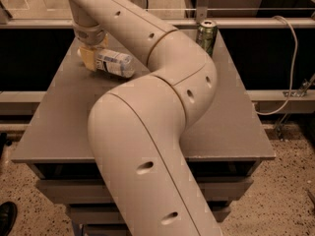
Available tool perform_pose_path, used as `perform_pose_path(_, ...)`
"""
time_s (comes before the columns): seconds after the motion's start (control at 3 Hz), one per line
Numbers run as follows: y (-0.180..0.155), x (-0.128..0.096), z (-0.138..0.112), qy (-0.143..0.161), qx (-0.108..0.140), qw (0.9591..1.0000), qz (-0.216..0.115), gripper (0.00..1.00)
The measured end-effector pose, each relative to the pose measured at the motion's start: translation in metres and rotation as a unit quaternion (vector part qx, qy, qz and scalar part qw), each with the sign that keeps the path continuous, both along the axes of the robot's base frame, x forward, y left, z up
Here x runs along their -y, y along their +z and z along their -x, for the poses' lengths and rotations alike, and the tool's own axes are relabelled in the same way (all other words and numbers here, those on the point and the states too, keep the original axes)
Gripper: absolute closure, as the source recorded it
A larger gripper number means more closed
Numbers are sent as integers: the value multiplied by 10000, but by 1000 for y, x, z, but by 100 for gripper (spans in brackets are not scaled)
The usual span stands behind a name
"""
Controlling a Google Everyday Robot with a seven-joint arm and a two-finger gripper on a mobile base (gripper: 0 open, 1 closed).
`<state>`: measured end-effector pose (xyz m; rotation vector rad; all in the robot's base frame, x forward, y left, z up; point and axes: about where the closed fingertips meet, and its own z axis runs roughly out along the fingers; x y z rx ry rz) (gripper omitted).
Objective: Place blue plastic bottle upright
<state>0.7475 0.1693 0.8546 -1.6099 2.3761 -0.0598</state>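
- Right now the gripper (89,59) hangs low over the far left part of the table (59,127), pointing down from the wrist above it.
- Whether it is pinching anything cannot be told; only its yellowish tip shows.
- Reaching right from the gripper, the bottle (114,63) lies on its side on the tabletop, not upright.
- One end of the bottle is between the gripper's fingers, and the other points away to the right and slightly toward the camera.
- Its pale label with dark print faces up.
- Well to the gripper's right, at the far edge of the table, a green can (206,36) stands upright, apart from the bottle.
- From the gripper, the arm (167,77) runs right, bends between bottle and can, then sweeps down toward the camera, covering much of the table's middle.
- Farther right than the can, off the table, a pale cable (290,58) loops down.
- Below and left of the gripper, a dark shoe (7,218) rests on the speckled floor.
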Motion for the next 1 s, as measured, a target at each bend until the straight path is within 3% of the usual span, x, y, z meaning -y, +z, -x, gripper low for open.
perform_pose_path(0.33,26,1,4,90,257,9995,-140,95)
perform_pose_path(0.67,58,12,15,282,531,9972,-453,100)
perform_pose_path(1.0,103,16,42,914,856,9840,-1263,100)
